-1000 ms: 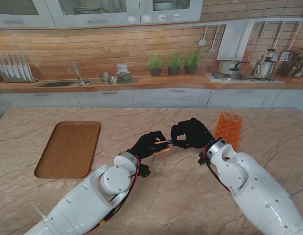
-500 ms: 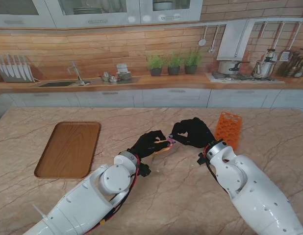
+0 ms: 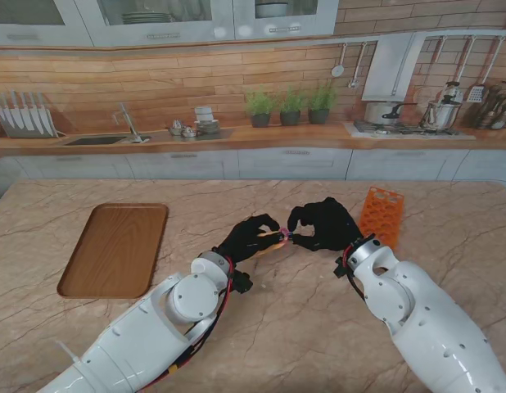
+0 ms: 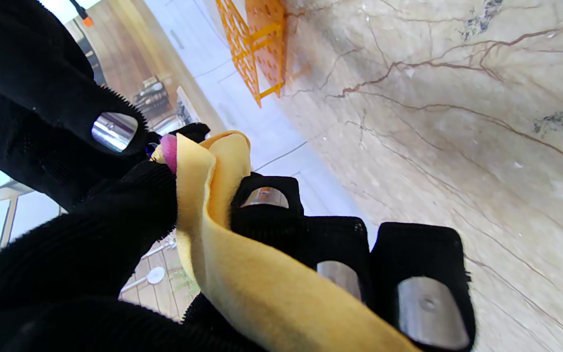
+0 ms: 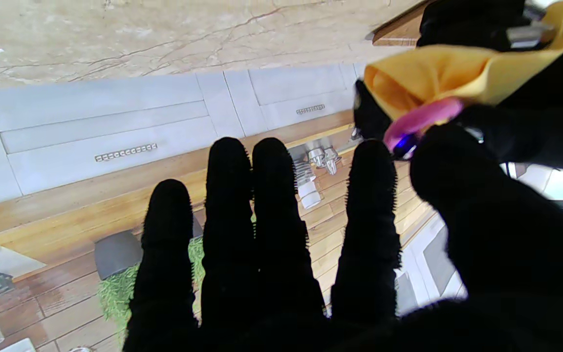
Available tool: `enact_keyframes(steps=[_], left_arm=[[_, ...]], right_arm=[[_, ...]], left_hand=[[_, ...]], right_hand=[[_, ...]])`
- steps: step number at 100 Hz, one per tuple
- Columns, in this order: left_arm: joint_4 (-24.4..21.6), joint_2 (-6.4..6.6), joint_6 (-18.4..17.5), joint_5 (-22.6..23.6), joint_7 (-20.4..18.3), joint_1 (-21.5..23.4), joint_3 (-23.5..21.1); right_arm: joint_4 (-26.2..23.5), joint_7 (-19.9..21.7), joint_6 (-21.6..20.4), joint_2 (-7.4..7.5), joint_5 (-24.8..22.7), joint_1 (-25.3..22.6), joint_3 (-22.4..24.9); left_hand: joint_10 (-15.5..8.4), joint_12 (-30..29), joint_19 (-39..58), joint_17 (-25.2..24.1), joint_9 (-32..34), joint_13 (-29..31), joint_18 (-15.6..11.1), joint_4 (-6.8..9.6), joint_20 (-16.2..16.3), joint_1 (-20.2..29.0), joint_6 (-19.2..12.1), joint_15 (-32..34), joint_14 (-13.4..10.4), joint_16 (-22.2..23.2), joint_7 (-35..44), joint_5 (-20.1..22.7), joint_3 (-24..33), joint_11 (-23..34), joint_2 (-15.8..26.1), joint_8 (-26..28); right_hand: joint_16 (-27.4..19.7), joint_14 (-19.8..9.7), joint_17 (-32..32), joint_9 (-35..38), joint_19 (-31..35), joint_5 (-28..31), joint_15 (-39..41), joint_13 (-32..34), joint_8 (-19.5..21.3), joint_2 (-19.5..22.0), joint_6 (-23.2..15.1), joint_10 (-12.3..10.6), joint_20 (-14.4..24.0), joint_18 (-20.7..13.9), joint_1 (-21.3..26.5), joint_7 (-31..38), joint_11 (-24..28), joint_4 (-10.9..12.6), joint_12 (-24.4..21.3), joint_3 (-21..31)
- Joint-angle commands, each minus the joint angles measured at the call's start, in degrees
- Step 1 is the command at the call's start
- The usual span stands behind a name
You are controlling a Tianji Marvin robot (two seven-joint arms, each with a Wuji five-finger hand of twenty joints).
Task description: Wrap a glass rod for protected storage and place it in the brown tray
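Observation:
My left hand [image 3: 249, 238] is shut on a yellow cloth [image 3: 270, 246] folded around the glass rod, held just above the table's middle. A curved pink band [image 3: 283, 236] sticks out of the cloth toward my right hand [image 3: 323, 225], whose thumb and forefinger pinch it. In the left wrist view the cloth [image 4: 242, 274] runs across my curled left hand [image 4: 340, 254], with the pink band [image 4: 168, 149] at its top. In the right wrist view the pink band pokes from the cloth [image 5: 438, 73]. The brown tray [image 3: 115, 250] lies to the left, with nothing in it.
An orange perforated rack [image 3: 380, 214] stands just right of my right hand and shows again as the rack [image 4: 257, 44] in the left wrist view. A kitchen counter with a sink, plants and a stove runs along the back.
Both hands have stayed almost in place. My right fingers have opened slightly at the pink band.

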Motion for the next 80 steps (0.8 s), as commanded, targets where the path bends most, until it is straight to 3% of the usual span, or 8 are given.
enact_keyframes(steps=[1,13,36,56,65,71,75,80], left_arm=[[-0.15,-0.36,-0.24,-0.46,-0.23,0.06,-0.23],[-0.98,-0.16,0.2,-2.56,-1.54,0.46,-0.86],[-0.25,-0.2,-1.67,-3.45,-1.87,0.38,-0.95],[0.41,-0.25,-3.04,-3.19,-1.47,0.33,-1.03],[0.6,-0.32,-3.34,-2.95,-1.05,0.39,-1.09],[0.63,-0.4,-3.39,-2.97,-0.76,0.45,-1.15],[0.7,-0.48,-3.49,-2.98,-0.5,0.46,-1.16],[0.69,-0.53,-3.52,-3.05,-0.36,0.48,-1.19]], right_arm=[[0.05,0.33,-0.31,-0.06,0.27,-0.15,-0.76],[0.62,0.24,-0.07,-0.1,0.25,0.3,-1.85],[2.07,-0.41,1.65,-0.7,2.36,1.51,-4.23],[2.3,-0.03,2.17,-0.75,2.87,1.79,-4.75],[1.74,0.91,2.22,-0.72,3.65,1.33,-4.18],[1.36,1.5,2.03,-0.64,3.9,1.0,-3.66],[1.11,1.78,1.86,-0.59,3.96,0.74,-3.25],[0.79,2.02,1.71,-0.58,4.26,0.39,-2.73]], left_hand=[[-6.69,0.54,14.9,1.45,0.59,0.13,-2.51,10.97,0.6,4.13,-1.01,7.5,-7.81,0.36,-4.93,-2.7,6.02,6.76,5.05,0.45],[-5.25,0.34,14.9,1.55,-1.09,0.15,-2.96,17.84,1.44,1.78,-2.63,6.42,-8.17,0.51,-9.41,-4.94,2.33,6.09,13.09,1.33],[-4.01,0.23,14.9,1.71,-3.5,0.15,-3.99,22.43,2.92,-2.32,-2.78,6.17,-8.04,0.53,-12.04,-7.87,7.4,4.98,12.97,1.65],[-3.4,0.32,14.9,1.77,-4.9,0.14,-4.45,25.37,3.34,-2.8,-2.45,5.76,-7.97,0.61,-11.77,-9.02,11.7,4.14,9.01,1.9],[-3.19,0.65,14.9,1.81,-5.65,0.14,-4.62,20.9,3.79,-2.05,-2.38,5.36,-7.71,0.9,-11.43,-9.45,16.98,3.09,2.75,2.02],[-2.33,0.91,14.9,1.81,-6.67,0.15,-4.58,15.42,4.04,-0.65,-2.56,4.97,-7.35,1.25,-11.07,-9.77,20.49,2.02,-1.4,2.18],[-2.24,0.88,14.9,1.84,-7.21,0.14,-4.71,13.96,4.32,0.23,-2.52,4.83,-7.14,1.33,-10.88,-9.88,21.54,1.43,-3.33,2.27],[-1.74,1.35,14.9,1.88,-8.1,0.13,-4.88,7.01,5.13,2.29,-2.64,4.32,-6.36,1.95,-10.7,-10.1,25.38,-0.48,-7.66,2.35]], right_hand=[[-0.25,-1.55,0.06,-0.34,-0.25,-0.84,-0.08,-0.15,-0.26,-2.76,-2.05,-0.11,0.72,-0.28,1.92,0.33,-0.02,-1.19,0.09,2.24],[-0.27,-1.7,0.93,0.82,-0.38,0.14,-0.28,1.02,-0.29,-3.58,-3.14,-0.73,0.58,-0.37,3.35,1.02,-0.09,-1.75,0.1,4.67],[-0.11,-1.59,1.39,1.8,-0.05,0.67,0.17,1.71,-0.63,-1.71,-3.2,-0.94,0.62,-0.45,4.73,1.4,0.14,-2.35,0.1,5.1],[-0.22,-1.69,1.43,1.31,0.15,-0.53,0.09,1.61,-1.23,-5.69,-1.88,-0.93,0.48,-0.32,4.81,1.1,0.12,-2.36,0.03,5.43],[-0.35,-1.78,1.26,0.88,-0.05,-0.96,-0.15,1.48,-1.41,-7.91,-1.54,-1.04,0.3,-0.4,5.35,0.87,-0.1,-3.2,-0.06,3.92],[-0.52,-1.93,1.12,0.48,-0.28,-0.73,-0.58,1.17,-1.21,-8.66,-0.75,-1.11,0.13,-0.42,4.53,-0.25,-0.4,-3.55,-0.14,2.52],[-0.48,-2.06,1.03,0.26,-0.48,-0.36,-0.88,0.99,0.27,-8.77,-0.23,-1.14,0.05,-0.43,3.45,-2.13,-0.63,-3.28,-0.11,1.48],[-0.45,-2.19,0.9,-0.02,-0.59,-0.35,-1.0,0.83,0.79,-8.11,0.18,-1.09,0.02,-0.48,2.07,-2.96,-0.78,-3.37,-0.1,0.78]])
